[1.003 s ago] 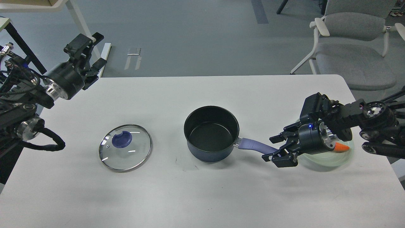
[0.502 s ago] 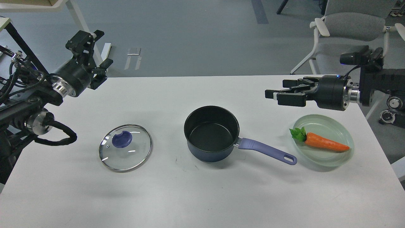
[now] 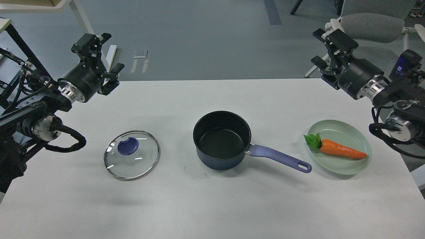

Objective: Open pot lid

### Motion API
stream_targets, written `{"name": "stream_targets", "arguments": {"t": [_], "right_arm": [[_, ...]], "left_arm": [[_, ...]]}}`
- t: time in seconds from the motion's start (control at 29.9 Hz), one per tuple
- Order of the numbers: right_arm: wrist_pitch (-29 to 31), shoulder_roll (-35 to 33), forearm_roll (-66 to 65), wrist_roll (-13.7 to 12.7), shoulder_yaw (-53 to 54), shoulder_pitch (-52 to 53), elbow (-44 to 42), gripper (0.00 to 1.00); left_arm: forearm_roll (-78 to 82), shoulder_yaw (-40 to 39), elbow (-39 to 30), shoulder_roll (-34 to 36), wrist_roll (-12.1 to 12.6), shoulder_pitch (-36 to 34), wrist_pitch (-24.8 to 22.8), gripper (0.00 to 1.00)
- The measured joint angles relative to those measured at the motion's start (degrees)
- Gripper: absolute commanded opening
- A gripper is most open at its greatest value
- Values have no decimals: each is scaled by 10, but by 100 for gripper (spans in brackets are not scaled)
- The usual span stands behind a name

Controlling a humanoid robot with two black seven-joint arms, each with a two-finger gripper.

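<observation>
A dark blue pot (image 3: 221,139) with a purple handle (image 3: 282,159) stands open in the middle of the white table (image 3: 212,205). Its glass lid (image 3: 131,154) with a blue knob (image 3: 128,146) lies flat on the table to the left of the pot, apart from it. My left gripper (image 3: 105,53) is open and empty, raised above the table's far left corner. My right gripper (image 3: 322,46) is open and empty, raised above the far right edge, well away from the pot.
A pale green plate (image 3: 352,129) holding an orange carrot (image 3: 342,149) sits at the right, just past the end of the pot handle. A grey chair (image 3: 372,23) stands behind the table at the far right.
My right gripper left the end of the pot handle, rose and drew back to the far right edge. My left gripper shifted slightly to the right. Pot and lid stayed put.
</observation>
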Motion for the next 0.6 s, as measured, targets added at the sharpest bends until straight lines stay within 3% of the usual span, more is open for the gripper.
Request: {"name": "stream_targets", "arguments": {"t": [0.27,0.6], "right_arm": [[36,38,171,0,70,-53,-29,99],[195,68,194,0,91,-107,-102,99]], "left_arm": [[-8,-24,0,-20,-10,23,8,99],[-6,-97,31,-64,-2,63,14,99]]}}
